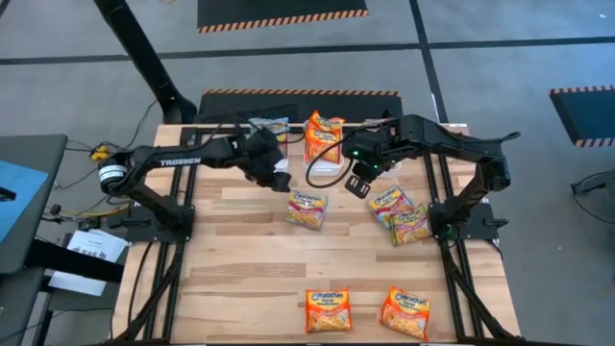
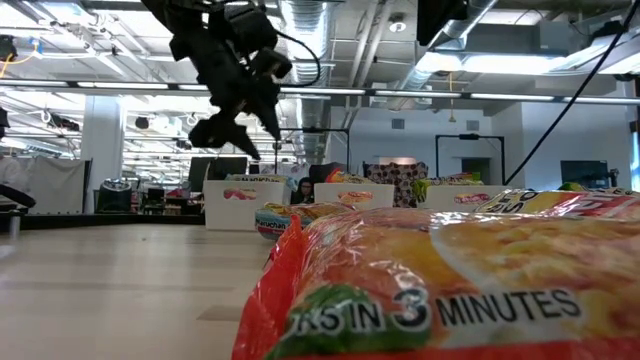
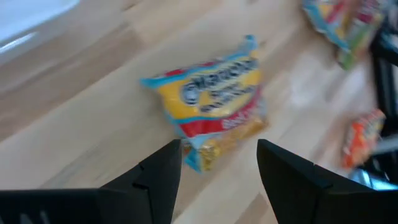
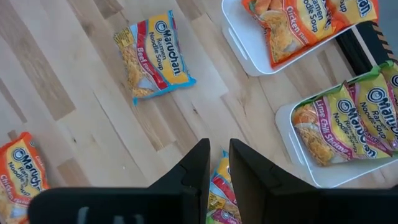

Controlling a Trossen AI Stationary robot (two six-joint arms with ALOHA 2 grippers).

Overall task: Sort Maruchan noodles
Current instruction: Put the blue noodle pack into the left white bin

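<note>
A pale yellow-blue noodle packet lies flat on the wooden table's middle. It also shows in the left wrist view. My left gripper hangs open and empty above it, fingers pointing down; in the high view it is just left of and beyond the packet. My right gripper is part open and empty above the table's middle right, where it shows in the high view. Under it lie two more packets. Two orange-red packets lie by the near edge.
White trays stand at the far edge: one with orange-red packets, one with green-yellow packets, and one at the far left. An orange-red packet fills the low view's foreground.
</note>
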